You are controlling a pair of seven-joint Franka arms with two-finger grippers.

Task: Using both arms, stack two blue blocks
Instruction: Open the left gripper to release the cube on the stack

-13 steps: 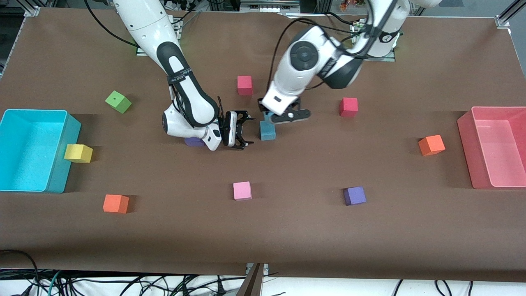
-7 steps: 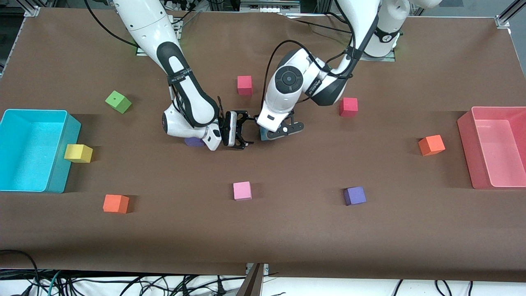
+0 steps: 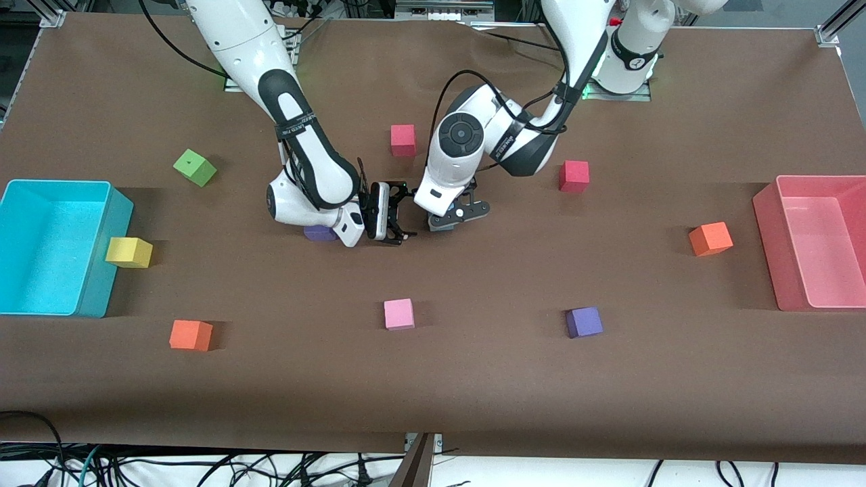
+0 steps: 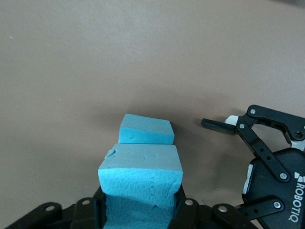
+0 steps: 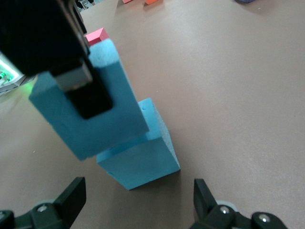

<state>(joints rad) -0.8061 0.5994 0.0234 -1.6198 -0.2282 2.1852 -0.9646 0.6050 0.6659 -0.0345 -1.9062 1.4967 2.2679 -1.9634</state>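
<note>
Gripping one blue block (image 4: pixel 141 176) over the other (image 4: pixel 146 130), left gripper (image 4: pixel 141 210); right gripper (image 3: pixel 398 214) agape.

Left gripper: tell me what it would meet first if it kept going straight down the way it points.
The left gripper, shut on one blue block, would likely bring that block onto the second blue block on the table directly below; how much gap remains is unclear. The open right gripper waits beside them.

Mid-counter (image 3: pixel 473 379): left tool (image 3: pixel 452 218) holds one block (image 4: pixel 141 174) just over the second block (image 4: pixel 145 130), which sits on the counter. Right tool (image 3: pixel 399 215) just beside the pair, toward the right arm's end.
</note>
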